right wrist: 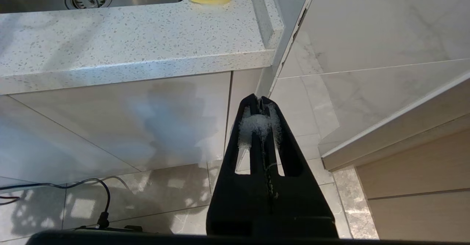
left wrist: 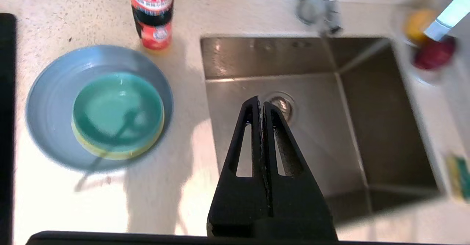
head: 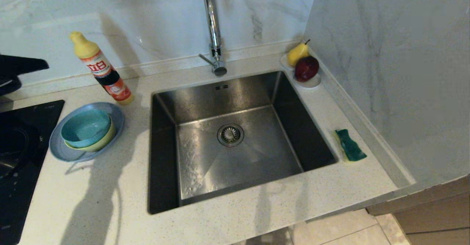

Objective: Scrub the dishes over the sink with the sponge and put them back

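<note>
Three dishes (head: 86, 132) are sitting stacked left of the sink (head: 235, 138), the sponge (head: 350, 145) lying right; left gripper (left wrist: 261, 103) is hanging pinched empty above, right gripper (right wrist: 260, 100) is parked closed low, so fetching likely comes next.

A home kitchen: a steel sink (head: 235, 138) with a chrome tap (head: 214, 28) is set in a speckled counter (head: 110, 201), with marble walls, a dish-soap bottle (head: 102, 68), stacked dishes (head: 86, 131), a hob (head: 18, 157) and fruit (head: 303, 63).

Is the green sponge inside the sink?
No, the sponge lies on the counter beside the sink, on its right.
</note>
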